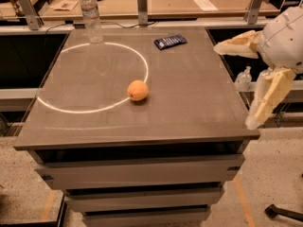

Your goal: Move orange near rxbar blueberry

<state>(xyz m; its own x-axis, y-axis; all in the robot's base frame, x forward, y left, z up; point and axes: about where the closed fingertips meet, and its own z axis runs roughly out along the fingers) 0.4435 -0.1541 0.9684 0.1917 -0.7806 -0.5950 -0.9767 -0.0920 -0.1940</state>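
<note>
The orange (pixel 138 90) sits on the grey table (pixel 199 108), a little left of its middle, on the edge of a bright ring of light. The rxbar blueberry (pixel 170 41), a dark navy bar, lies flat near the table's far edge, well behind the orange. My gripper (pixel 233 85) hangs at the table's right edge, off to the right of both things. Its two cream fingers (pixel 265 98) are spread wide apart and hold nothing.
A clear water bottle (pixel 91 16) stands at the table's far left corner. A wooden bench (pixel 165 1) with metal posts and papers runs behind the table. Small bottles (pixel 242 78) stand on a low shelf to the right.
</note>
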